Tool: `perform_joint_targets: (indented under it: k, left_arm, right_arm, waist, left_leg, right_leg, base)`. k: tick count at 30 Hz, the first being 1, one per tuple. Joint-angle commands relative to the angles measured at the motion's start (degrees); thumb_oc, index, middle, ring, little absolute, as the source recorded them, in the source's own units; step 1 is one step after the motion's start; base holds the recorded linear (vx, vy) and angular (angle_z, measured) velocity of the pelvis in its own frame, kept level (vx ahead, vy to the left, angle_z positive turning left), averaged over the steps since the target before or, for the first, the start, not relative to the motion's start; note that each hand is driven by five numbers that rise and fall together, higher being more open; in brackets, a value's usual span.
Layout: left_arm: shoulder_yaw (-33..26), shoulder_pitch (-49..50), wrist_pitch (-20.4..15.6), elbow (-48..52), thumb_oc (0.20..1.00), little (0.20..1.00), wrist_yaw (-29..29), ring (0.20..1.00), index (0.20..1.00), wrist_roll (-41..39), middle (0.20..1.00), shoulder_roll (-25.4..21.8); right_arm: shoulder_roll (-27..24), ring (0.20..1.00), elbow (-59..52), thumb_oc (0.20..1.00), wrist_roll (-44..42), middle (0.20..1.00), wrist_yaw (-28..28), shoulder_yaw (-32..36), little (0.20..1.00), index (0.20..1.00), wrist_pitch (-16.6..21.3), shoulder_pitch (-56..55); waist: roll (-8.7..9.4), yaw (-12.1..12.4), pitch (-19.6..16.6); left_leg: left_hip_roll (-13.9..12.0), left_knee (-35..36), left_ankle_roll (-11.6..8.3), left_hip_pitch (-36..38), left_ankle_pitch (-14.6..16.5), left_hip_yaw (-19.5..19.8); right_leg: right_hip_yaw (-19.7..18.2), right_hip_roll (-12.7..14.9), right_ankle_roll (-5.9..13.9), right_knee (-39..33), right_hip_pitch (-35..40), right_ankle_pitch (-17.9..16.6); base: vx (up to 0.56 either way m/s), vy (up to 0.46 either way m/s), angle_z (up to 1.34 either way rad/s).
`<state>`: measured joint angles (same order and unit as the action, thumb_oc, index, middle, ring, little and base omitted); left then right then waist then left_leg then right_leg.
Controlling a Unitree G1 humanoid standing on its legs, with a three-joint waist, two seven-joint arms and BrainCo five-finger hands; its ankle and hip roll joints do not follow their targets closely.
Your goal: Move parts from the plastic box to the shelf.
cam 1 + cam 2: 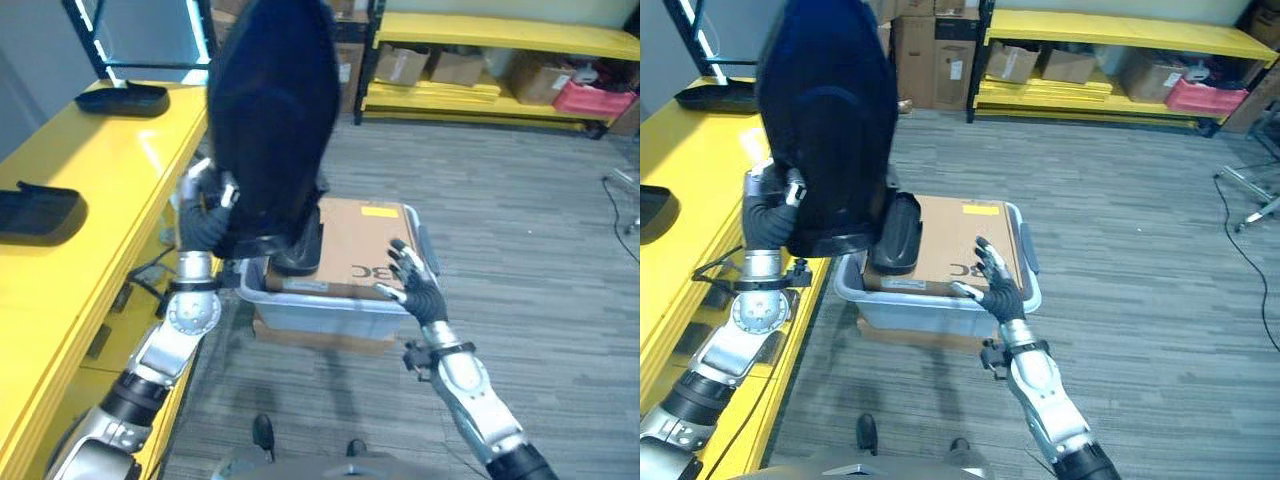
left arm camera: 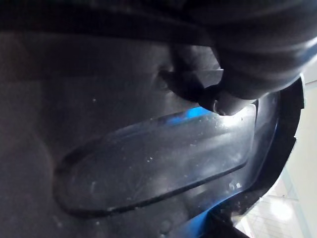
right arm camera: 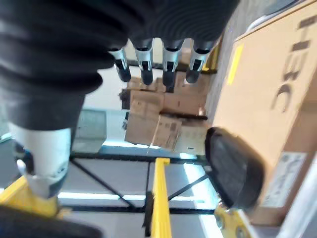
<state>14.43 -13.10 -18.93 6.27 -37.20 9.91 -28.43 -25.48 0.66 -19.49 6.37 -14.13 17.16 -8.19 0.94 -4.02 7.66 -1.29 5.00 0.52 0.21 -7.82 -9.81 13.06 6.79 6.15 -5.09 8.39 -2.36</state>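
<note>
A large dark plastic part (image 1: pixel 825 120) is held up above the near-left corner of the plastic box (image 1: pixel 940 305), upright, its broad curved face toward the head camera. The left robot hand (image 1: pixel 770 205) is at its lower left edge, against the part; its fingers are curled round the part's edge, holding it up. In the left wrist view the part's dark inner face (image 2: pixel 124 148) lies right against the hand.

A second, smaller dark part (image 1: pixel 898 233) rests in the box at its left side, leaning on the cardboard carton (image 1: pixel 960 235) that lies flat inside and takes up most of the box. The box is pale grey-blue and sits on the grey floor (image 1: pixel 1140 220), on top of a flat piece of cardboard (image 1: pixel 910 335).

The right robot hand (image 1: pixel 995 280) hovers over the near-right part of the box, above the carton's near edge, its fingers spread apart and straight, holding nothing.

To the left of the box runs the yellow shelf (image 1: pixel 110 170). On it lie two more dark parts, one (image 1: pixel 125 98) far back from the box and one (image 1: pixel 38 212) nearer, well apart from each other.

Beyond the box, across the floor, stands a yellow rack (image 1: pixel 1120 35) with cardboard boxes (image 1: pixel 1040 65) on its lower level.
</note>
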Motion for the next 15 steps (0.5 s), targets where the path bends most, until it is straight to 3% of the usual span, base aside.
perform_joint_targets:
  k: [1, 2, 4, 5, 6, 8, 9, 10, 13, 15]
  left_arm:
    - [-2.22, -4.62, -7.87, -0.06, 0.2, 0.2, -4.59, 0.2, 0.2, 0.23, 0.2, -2.3]
    - [-2.76, -4.52, -9.46, -0.22, 0.2, 0.2, -3.41, 0.2, 0.2, -4.13, 0.2, -2.24]
    - [-3.19, -4.15, -10.21, 0.09, 0.2, 0.2, -2.42, 0.2, 0.2, -5.34, 0.2, -1.76]
    - [-3.34, -4.01, -10.45, 0.18, 0.2, 0.2, -2.02, 0.2, 0.2, -5.65, 0.2, -1.66]
    - [-3.48, -3.47, -11.21, 1.0, 0.2, 0.2, -0.26, 0.2, 0.2, -7.64, 0.2, -1.08]
    - [-4.35, -1.92, -11.25, 3.05, 0.2, 0.2, 2.82, 0.2, 0.2, -8.93, 0.2, 0.48]
    - [-4.4, -1.88, -11.19, 3.14, 0.2, 0.2, 2.88, 0.2, 0.2, -8.97, 0.2, 0.46]
    - [-5.13, -0.64, -10.3, 4.85, 0.2, 0.2, 5.0, 0.2, 0.2, -9.57, 0.2, 1.03]
    - [-7.22, 0.69, -7.92, 7.4, 0.2, 0.2, 7.0, 0.2, 0.2, -10.43, 0.2, 1.38]
    - [-8.46, 1.32, -7.01, 8.46, 0.2, 0.2, 8.29, 0.2, 0.2, -11.86, 0.2, 1.37]
  right_arm:
    - [0.21, 1.0, 7.39, 1.0, -4.34, 1.0, -4.32, -0.61, 1.0, 1.0, -1.06, 1.54]
    - [1.3, 1.0, 17.03, 1.0, -3.0, 1.0, -5.71, -0.64, 1.0, 1.0, -5.82, 0.95]
    - [1.89, 1.0, 22.66, 1.0, -0.08, 1.0, -5.33, -0.94, 1.0, 1.0, -7.19, 0.81]
    - [2.08, 1.0, 24.01, 1.0, 0.45, 1.0, -5.22, -1.11, 1.0, 1.0, -9.22, 0.87]
    - [3.15, 1.0, 30.64, 1.0, -0.42, 1.0, -6.16, -1.68, 1.0, 1.0, -13.54, 0.88]
    - [5.0, 1.0, 42.83, 1.0, -0.62, 1.0, -9.12, -1.42, 1.0, 1.0, -13.46, 1.76]
    - [5.05, 1.0, 43.1, 1.0, -0.63, 1.0, -9.18, -1.44, 1.0, 1.0, -13.27, 1.89]
    - [6.75, 1.0, 52.03, 1.0, -0.5, 1.0, -10.71, -1.29, 1.0, 1.0, -16.73, 3.99]
    - [8.67, 1.0, 61.61, 1.0, 0.54, 1.0, -14.92, -0.78, 1.0, 1.0, -22.0, 6.68]
    - [9.2, 1.0, 64.09, 1.0, 2.39, 1.0, -15.62, -1.08, 1.0, 1.0, -22.89, 7.44]
  waist:
    - [1.1, 0.13, 0.04]
    - [1.29, 0.27, 0.17]
    - [1.34, 0.62, 0.18]
    - [1.37, 0.73, 0.22]
    - [1.46, 1.41, 0.33]
    - [1.42, 3.32, 0.45]
    - [1.43, 3.28, 0.49]
    - [1.22, 5.51, 0.49]
    - [0.76, 8.3, 0.66]
    - [0.52, 9.43, 0.89]
  left_leg:
    - [-1.56, 0.0, -1.73, 7.59, 12.31, -1.34]
    - [-1.64, 0.0, -1.92, 7.67, 12.41, -1.27]
    - [-1.72, 0.0, -2.04, 7.57, 12.39, -1.14]
    - [-1.75, 0.0, -2.09, 7.57, 12.39, -1.08]
    - [-1.89, 0.0, -2.3, 7.52, 12.32, -0.71]
    - [-2.0, 0.0, -2.6, 7.55, 12.28, 0.44]
    - [-2.0, 0.0, -2.61, 7.57, 12.29, 0.47]
    - [-2.04, 0.0, -2.74, 7.62, 12.11, 1.88]
    - [-2.24, 0.0, -2.97, 7.51, 11.4, 3.65]
    - [-2.35, -0.19, -3.05, 7.21, 11.03, 4.56]
  right_leg:
    - [0.66, 1.11, 1.3, 1.59, -0.12, 4.57]
    - [0.94, 1.13, 1.22, 1.47, 0.12, 4.71]
    - [1.2, 1.14, 1.08, 1.32, 0.25, 4.74]
    - [1.28, 1.13, 1.03, 1.27, 0.33, 4.75]
    - [1.77, 1.06, 0.79, 1.16, 0.65, 4.83]
    - [2.84, 0.94, 0.36, 1.08, 1.4, 5.1]
    - [2.88, 0.93, 0.36, 1.06, 1.45, 5.1]
    - [3.97, 0.77, -0.11, 1.15, 2.06, 5.44]
    - [5.54, 0.63, -0.96, 2.37, 2.52, 6.48]
    - [6.29, 0.59, -1.38, 3.59, 2.62, 7.29]
  base:
    - [0.01, -0.04, -0.03]
    - [0.01, -0.049, -0.01]
    - [0.01, -0.043, 0.01]
    - [0.01, -0.065, 0.01]
    - [0.02, -0.086, -0.01]
    - [0.03, -0.1, 0.01]
    - [0.05, -0.127, 0.16]
    - [0.04, -0.098, 0.29]
    - [0.03, -0.106, 0.41]
    - [0.01, -0.108, 0.41]
